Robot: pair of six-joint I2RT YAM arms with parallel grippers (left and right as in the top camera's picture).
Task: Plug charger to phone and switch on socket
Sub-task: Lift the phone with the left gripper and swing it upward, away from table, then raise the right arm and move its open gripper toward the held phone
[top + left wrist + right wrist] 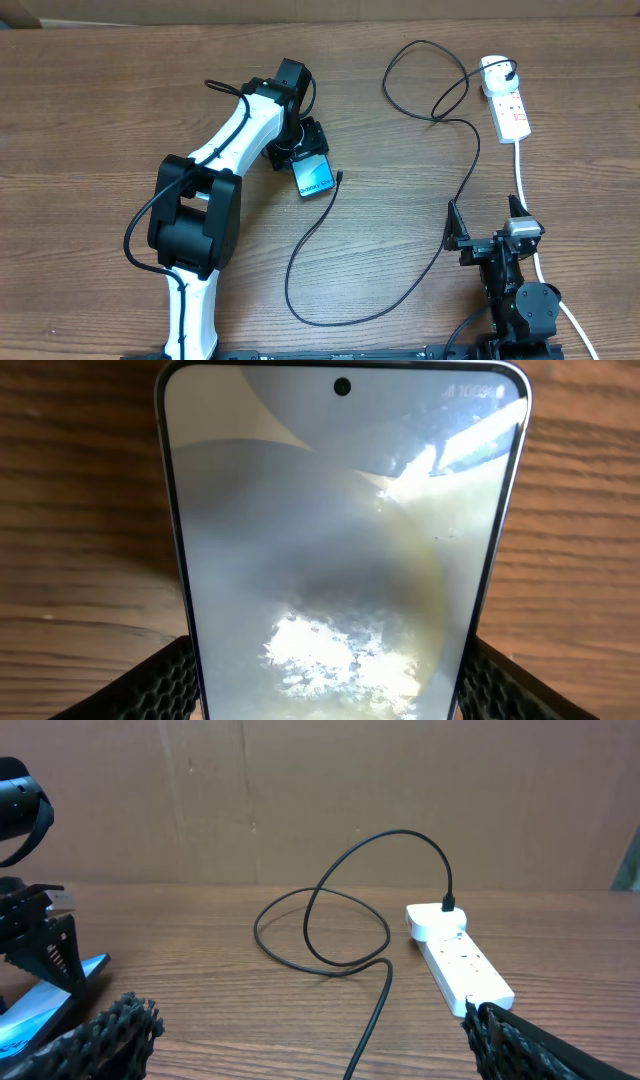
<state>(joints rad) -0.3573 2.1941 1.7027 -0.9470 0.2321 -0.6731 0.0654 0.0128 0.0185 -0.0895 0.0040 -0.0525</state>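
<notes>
The phone (pixel 314 179) (pixel 340 540) sits between the black fingers (pixel 160 685) of my left gripper (pixel 304 160), which press on both its long edges. Its light screen faces up and it looks tilted off the table. The charger (pixel 455 200) is a thin black cable. Its plug is in the rounded end of the white socket (pixel 508 100) (pixel 460 960), and the cable loops across the table to its small tip (pixel 340 178) just right of the phone, a small gap apart. My right gripper (pixel 487 230) (pixel 310 1040) stands wide open and holds nothing, near the front right over the cable.
The socket's thick white cord (pixel 528 200) runs down the right side past my right arm. A brown cardboard wall (pixel 320 790) closes off the back of the wooden table (pixel 90 110). The left arm's body (pixel 195 215) stands at the front left.
</notes>
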